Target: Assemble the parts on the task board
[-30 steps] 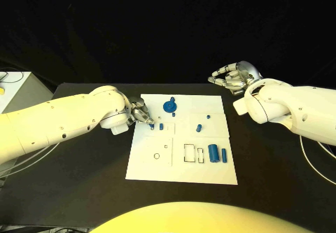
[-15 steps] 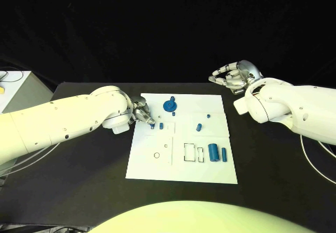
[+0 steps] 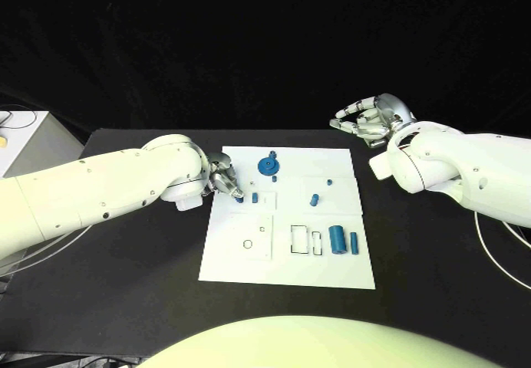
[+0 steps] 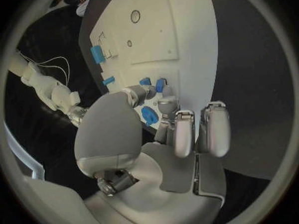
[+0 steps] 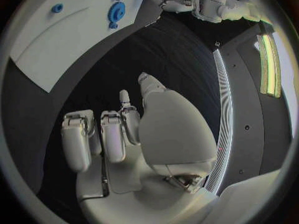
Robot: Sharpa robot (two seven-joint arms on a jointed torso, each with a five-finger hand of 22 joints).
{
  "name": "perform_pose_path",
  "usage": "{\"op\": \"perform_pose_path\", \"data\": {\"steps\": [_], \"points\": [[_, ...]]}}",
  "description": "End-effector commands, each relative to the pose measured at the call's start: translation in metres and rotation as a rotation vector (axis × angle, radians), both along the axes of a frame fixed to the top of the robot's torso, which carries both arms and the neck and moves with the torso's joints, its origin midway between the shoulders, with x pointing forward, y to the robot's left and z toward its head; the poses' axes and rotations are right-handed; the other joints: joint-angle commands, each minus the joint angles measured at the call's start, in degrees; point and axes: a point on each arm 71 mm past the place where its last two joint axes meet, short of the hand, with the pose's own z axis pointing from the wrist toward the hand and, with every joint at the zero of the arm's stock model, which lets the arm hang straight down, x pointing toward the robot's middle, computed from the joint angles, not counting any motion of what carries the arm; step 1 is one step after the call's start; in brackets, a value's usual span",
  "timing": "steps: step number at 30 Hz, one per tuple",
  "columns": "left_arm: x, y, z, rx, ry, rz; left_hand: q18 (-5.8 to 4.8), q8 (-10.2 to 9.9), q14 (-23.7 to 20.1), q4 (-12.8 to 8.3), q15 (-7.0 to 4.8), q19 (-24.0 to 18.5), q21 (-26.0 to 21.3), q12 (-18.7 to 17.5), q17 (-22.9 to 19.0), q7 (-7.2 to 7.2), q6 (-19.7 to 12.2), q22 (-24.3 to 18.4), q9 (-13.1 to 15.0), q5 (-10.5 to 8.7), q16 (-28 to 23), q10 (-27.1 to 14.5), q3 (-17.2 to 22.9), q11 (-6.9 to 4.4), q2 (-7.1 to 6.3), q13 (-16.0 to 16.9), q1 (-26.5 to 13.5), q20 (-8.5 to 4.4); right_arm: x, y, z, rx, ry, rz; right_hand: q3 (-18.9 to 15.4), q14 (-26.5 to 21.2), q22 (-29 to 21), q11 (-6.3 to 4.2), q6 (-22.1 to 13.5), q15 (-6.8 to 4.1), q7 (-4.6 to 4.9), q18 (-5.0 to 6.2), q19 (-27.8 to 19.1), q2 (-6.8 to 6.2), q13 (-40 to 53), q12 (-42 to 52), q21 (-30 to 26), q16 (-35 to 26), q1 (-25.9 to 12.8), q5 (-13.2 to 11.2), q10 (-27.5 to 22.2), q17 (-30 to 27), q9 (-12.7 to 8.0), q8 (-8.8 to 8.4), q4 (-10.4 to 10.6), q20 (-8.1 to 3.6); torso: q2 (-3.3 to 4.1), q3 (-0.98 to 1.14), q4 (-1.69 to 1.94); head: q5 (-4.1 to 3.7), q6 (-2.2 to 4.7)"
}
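The white task board (image 3: 288, 264) lies mid-table. My left hand (image 3: 222, 180) hovers over its left side and pinches a small blue peg (image 3: 242, 199) at its fingertips, right beside a second peg (image 3: 255, 198) standing in the board. The left wrist view shows the same hand (image 4: 162, 119), the pinched peg (image 4: 161, 84) and the neighbouring peg (image 4: 145, 81). A blue gear (image 3: 268, 165) sits just behind the hand. My right hand (image 3: 371, 119) is raised beyond the board's far right corner, fingers curled in on nothing (image 5: 124, 129).
A thick blue cylinder (image 3: 336, 241) and a slim one (image 3: 354, 244) lie at the board's right, next to rectangular outlines (image 3: 305, 240). Two smaller blue pieces (image 3: 314, 202) (image 3: 328, 183) sit mid-board. A white box (image 3: 22, 138) stands at the table's left edge.
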Motion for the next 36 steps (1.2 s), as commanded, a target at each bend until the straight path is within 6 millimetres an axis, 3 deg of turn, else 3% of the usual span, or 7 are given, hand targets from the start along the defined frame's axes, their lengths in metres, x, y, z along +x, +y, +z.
{"op": "perform_pose_path", "data": {"steps": [1, 36], "points": [[-0.0008, -0.0014, -0.0012, 0.020, 0.017, -0.022, -1.01, 0.19, 5.96, -11.34, -0.31, 0.50, 0.34, 0.15, 15.05, -0.09, 0.43, 2.85, 0.07, 0.24, 0.24, 0.22, 11.28, -0.06, 0.40, -0.06, 0.01, 0.10, -0.0003, 0.0013, 0.0001, -0.002, -0.005, 0.018, 0.31, 4.39, 13.75, -0.03, -0.38, 0.41, 0.18, -0.31, 5.05, 0.07, 5.48, -0.35, -0.37, -0.37, -0.51, 0.01, -0.37, 8.45, -0.09, 0.04, 0.05, 0.39, -0.03, -0.04, 0.02, 0.07, -0.04], [-0.0027, 0.0020, -0.0017, -0.006, -0.016, 0.004, -1.02, 0.15, 5.96, -11.48, -0.33, 0.51, 0.35, 0.31, 15.05, -0.11, 0.55, 2.87, 0.05, 0.32, 0.24, 0.42, 11.42, -0.08, 0.47, 0.26, -0.07, 0.06, -0.0006, 0.0009, -0.0001, -0.002, -0.006, 0.018, 0.37, 4.40, 13.78, -0.05, -0.40, 0.39, 0.16, -0.33, 5.07, 0.03, 5.50, -0.28, -0.34, -0.37, -0.65, 0.02, -0.32, 8.47, -0.10, 0.19, 0.02, 0.37, 0.00, 0.00, 0.00, -0.15, -0.13]]}}
